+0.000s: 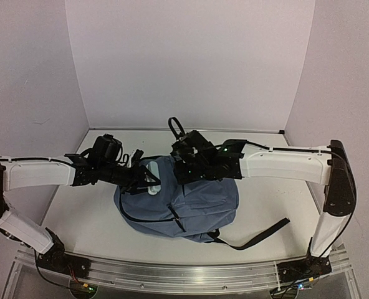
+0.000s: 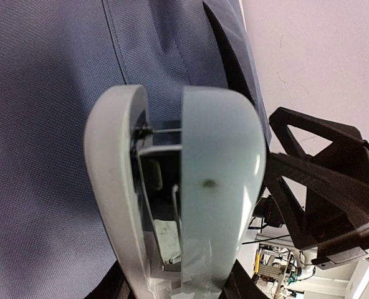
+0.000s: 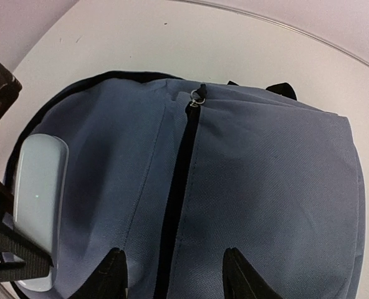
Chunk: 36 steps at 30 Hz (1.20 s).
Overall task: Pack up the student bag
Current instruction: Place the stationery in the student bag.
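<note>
- Table [image 1: 78,212]: white surface that carries all items.
- Student bag [image 1: 197,205]: slate-blue backpack lying flat at the centre of the table, between the two arms, front panel up. Its black carry loop [image 1: 175,128] stands at the far end.
- Right gripper [image 3: 172,255]: positioned over the far part of the bag. The fingers stand partly apart, one on each side of the front zip [image 3: 178,180], tips at the fabric. No item is seen held between them.
- Left gripper [image 1: 141,179]: positioned at the far-left part of the bag. It is closed partway on the stapler, which it holds at one end.
- Strap [image 1: 259,233]: black, lying loose on the table from the near edge of the bag toward the right.
- Stapler [image 2: 215,187]: pale grey-green, held over the left edge of the bag. Contact with the fabric cannot be determined.
- Zip pull [image 3: 197,96]: small metal ring at the end of the zip line.
</note>
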Tool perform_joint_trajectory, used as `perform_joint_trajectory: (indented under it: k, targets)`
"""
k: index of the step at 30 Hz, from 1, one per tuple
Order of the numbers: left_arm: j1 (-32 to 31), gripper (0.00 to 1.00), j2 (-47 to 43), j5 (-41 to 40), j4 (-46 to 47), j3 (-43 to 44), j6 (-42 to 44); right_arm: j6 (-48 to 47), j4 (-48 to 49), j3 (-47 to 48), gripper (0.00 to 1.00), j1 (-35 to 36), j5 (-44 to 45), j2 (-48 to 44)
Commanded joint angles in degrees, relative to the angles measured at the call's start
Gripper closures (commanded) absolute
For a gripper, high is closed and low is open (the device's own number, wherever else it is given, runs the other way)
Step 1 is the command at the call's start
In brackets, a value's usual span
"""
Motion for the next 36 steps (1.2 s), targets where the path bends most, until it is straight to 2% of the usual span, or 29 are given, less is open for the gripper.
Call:
perform_joint_trajectory:
  k: [1, 5, 8, 13, 18, 22, 31, 36]
  targets:
    - [0.2, 1.0, 1.1, 3.6, 0.5, 4.8, 2.8, 0.2, -3.3, 3.6, 0.63, 0.2, 3.6, 2.0]
    - [0.2, 1.0, 2.2, 5.4, 0.5, 5.8, 3.3, 1.0, -3.5, 4.4, 0.87, 0.3, 4.6, 1.5]
    - [0.2, 1.0, 3.7, 9.3, 3.9, 6.4, 3.6, 1.7, -3.1, 4.4, 1.0, 0.3, 5.1, -0.2]
    - [0.1, 1.0, 7.5, 19.3, 12.2, 8.7, 2.9, 2.4, -1.0, 2.8, 1.0, 0.2, 5.4, -3.5]
    - [0.1, 1.0, 12.0, 23.4, 11.9, 12.2, 2.2, 3.4, 0.3, 1.3, 1.0, 0.3, 4.8, -4.7]
    - [0.1, 1.0, 17.9, 28.3, 15.9, 12.6, -2.3, 3.8, 1.9, 0.8, 1.0, 0.2, 4.2, -5.3]
    - [-0.3, 1.0, 26.6, 29.7, 9.4, 19.2, 0.2, 4.2, 4.7, 0.1, 1.0, 0.3, 3.8, -6.5]
    - [-0.3, 1.0, 29.4, 27.5, 10.0, 23.6, 1.3, 3.8, 7.1, -1.3, 1.0, 0.2, 1.0, -7.1]
